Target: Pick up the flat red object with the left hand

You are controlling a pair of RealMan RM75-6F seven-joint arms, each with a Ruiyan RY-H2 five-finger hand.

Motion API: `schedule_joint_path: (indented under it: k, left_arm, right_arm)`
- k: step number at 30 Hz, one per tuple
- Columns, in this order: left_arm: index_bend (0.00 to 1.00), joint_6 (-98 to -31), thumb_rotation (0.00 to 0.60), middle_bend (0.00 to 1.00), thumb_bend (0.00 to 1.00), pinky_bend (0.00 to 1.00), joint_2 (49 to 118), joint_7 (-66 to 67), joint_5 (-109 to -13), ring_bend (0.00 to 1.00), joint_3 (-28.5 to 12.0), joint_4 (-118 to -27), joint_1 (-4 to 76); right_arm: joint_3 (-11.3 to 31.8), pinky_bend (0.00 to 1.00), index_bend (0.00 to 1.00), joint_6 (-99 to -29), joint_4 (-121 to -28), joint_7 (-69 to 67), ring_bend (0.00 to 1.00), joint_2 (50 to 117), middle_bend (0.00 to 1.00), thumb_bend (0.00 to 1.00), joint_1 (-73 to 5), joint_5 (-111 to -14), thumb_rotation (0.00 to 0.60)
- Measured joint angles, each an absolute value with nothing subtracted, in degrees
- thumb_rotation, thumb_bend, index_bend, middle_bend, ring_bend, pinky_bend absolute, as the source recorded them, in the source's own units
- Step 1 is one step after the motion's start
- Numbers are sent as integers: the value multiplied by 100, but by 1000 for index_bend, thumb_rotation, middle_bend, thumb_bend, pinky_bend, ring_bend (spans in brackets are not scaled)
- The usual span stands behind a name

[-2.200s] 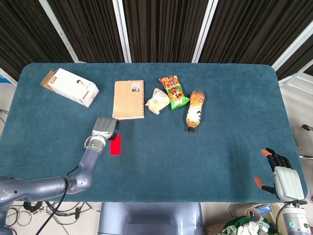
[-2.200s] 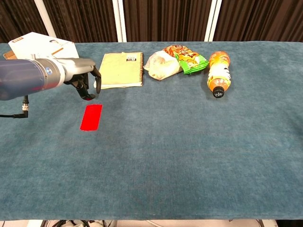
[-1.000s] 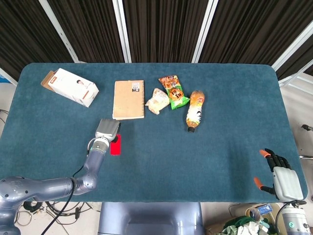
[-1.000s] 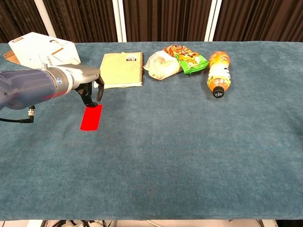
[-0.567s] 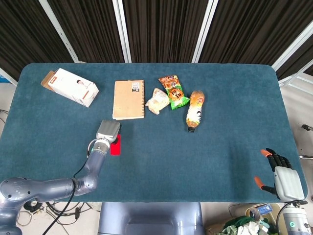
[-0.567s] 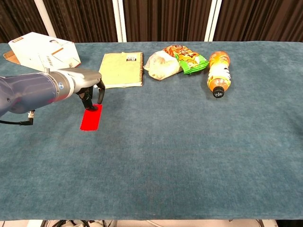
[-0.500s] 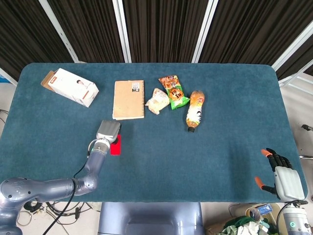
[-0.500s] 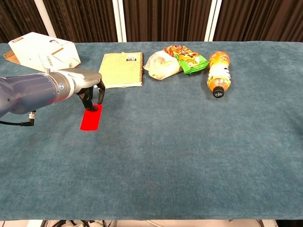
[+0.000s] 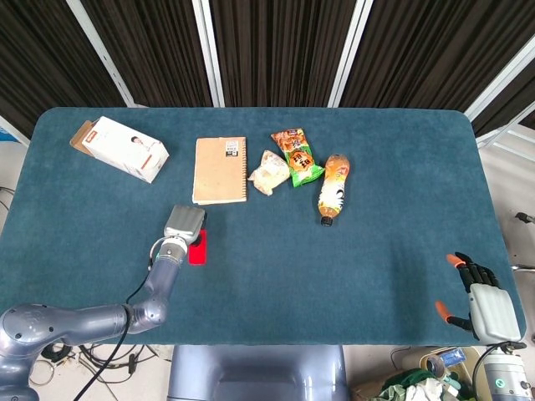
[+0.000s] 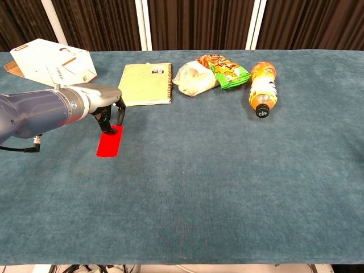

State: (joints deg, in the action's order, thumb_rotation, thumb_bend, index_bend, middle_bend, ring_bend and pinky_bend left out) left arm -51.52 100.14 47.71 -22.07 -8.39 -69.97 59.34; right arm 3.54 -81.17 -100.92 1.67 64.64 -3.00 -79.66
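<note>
The flat red object point(image 9: 198, 250) point(image 10: 109, 143) lies on the blue table cloth, left of centre and just in front of the notebook. My left hand point(image 9: 185, 224) point(image 10: 108, 110) hangs over its far end with fingers pointing down and apart. The fingertips point(image 10: 112, 129) reach the object's far edge, and the object still lies flat on the cloth, with nothing gripped. My right hand point(image 9: 482, 302) stays over the table's front right corner, fingers spread and holding nothing; it shows only in the head view.
A tan spiral notebook point(image 9: 221, 170) point(image 10: 146, 83) sits just behind the left hand. A white carton point(image 9: 125, 149) point(image 10: 51, 60) is at the far left. Snack bags point(image 9: 297, 156) point(image 10: 223, 69), a pale packet point(image 9: 269, 173) and an orange bottle point(image 9: 334, 188) point(image 10: 263, 85) lie at the back centre.
My left hand has come down and slid nearer over the red object's far end, until its fingertips reach that edge. The red object and the right hand have not moved.
</note>
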Motion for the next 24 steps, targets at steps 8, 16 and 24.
schedule_joint_path:
  k: [8, 16, 24]
  left_arm:
    - [553, -5156, 600, 1000, 363, 1000, 10021, 4827, -2148, 1000, -834, -7004, 5924]
    - [578, -5201, 600, 1000, 387, 1000, 10058, 4717, -2305, 1000, -843, -6960, 5868]
    - [651, -5235, 600, 1000, 456, 1000, 10109, 4495, -2599, 1000, -885, -6884, 5776]
  right_arm:
    - [341, 121, 166, -8104, -10104, 161, 142, 6467, 92, 207, -303, -7983, 600]
    - [339, 121, 166, -8104, -10104, 145, 142, 6463, 92, 208, -303, -7991, 600]
    - [330, 121, 166, -8078, -10112, 132, 142, 6458, 92, 208, -309, -7987, 600]
